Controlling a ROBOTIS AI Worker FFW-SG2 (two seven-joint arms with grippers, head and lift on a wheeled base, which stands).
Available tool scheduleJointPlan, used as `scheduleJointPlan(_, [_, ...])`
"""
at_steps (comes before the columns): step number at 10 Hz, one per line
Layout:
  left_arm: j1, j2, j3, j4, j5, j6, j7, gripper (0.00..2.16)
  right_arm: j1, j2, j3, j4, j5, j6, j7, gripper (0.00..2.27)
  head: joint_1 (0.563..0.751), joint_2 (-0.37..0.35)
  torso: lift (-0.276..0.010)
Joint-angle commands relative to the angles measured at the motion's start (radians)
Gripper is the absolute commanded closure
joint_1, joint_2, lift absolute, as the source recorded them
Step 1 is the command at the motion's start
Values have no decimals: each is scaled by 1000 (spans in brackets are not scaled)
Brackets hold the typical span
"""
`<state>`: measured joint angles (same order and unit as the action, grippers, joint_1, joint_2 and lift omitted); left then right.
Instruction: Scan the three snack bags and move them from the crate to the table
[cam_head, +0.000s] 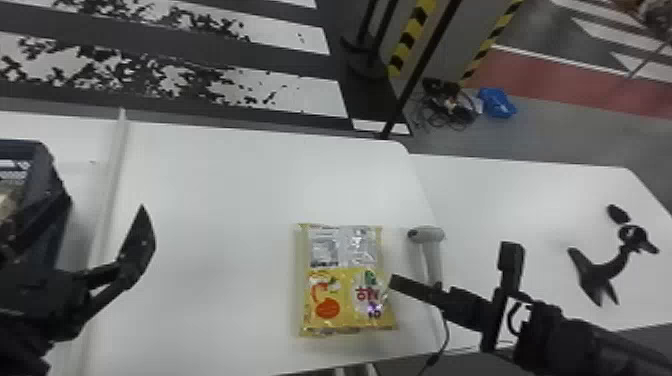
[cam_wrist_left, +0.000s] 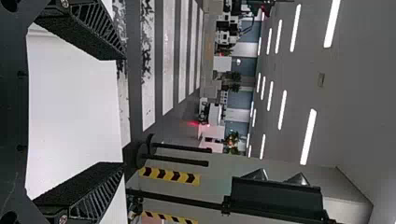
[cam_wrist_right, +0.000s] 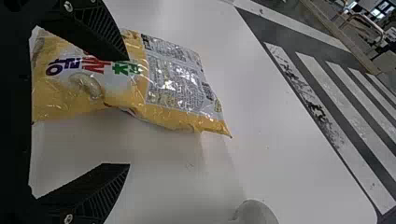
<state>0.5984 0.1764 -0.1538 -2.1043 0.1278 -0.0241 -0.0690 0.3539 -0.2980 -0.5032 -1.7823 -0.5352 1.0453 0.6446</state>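
Snack bag (cam_head: 345, 280) lies flat, presumably for scanning; scanner (cam_head: 431, 235) stands just right; left gripper (cam_wrist_left: 124, 110) and right gripper (cam_wrist_right: 128, 112) flank the bag, fingers wide apart, empty

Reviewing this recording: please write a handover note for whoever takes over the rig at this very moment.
Left gripper: open, empty, between the crate and the bag.
Right gripper: open, empty, at the bag's right side.
Things: a yellow snack bag lies flat on the table; the scanner is just right of it; the crate is at far left, contents unclear.
Done: one bag is on the table; whether it is scanned, I can't tell.
Left: probably the other bags; confirm this one's scan first.
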Motion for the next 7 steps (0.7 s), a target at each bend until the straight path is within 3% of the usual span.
scheduleJointPlan(1, [3,0,-4,0,-8,-1,0,63,-15,0,18,38,-14,12,29,80,695,-325,-62])
scheduleJointPlan(4, [15,0,-9,0,-19,-20,0,63,-53,-1,81,113,12,-15,110,80,695,-292,-62])
scheduleJointPlan(5, [21,0,-9,-8,-20,-32,0,63,-73,-1,94,130,50,-15,165,245,695,-276,-62])
scheduleJointPlan(6, [23,2,-7,-13,-20,-35,0,63,-82,-7,123,133,106,-12,179,1470,695,-263,-62])
scheduleJointPlan(7, [23,2,-9,-13,-20,-35,0,63,-84,-6,143,130,138,-24,145,2243,695,-257,-62])
